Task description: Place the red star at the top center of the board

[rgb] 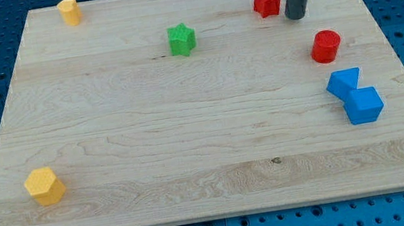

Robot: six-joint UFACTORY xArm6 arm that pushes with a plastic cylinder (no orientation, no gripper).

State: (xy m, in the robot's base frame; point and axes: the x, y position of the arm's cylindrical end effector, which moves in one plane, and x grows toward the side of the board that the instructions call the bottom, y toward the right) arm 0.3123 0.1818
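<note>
The red star [267, 0] is lying flat near the board's [110, 143] far edge, right of centre.

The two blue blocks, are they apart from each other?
No, the two blue blocks sit pressed together near the board's right edge, with no wood visible between them.
</note>
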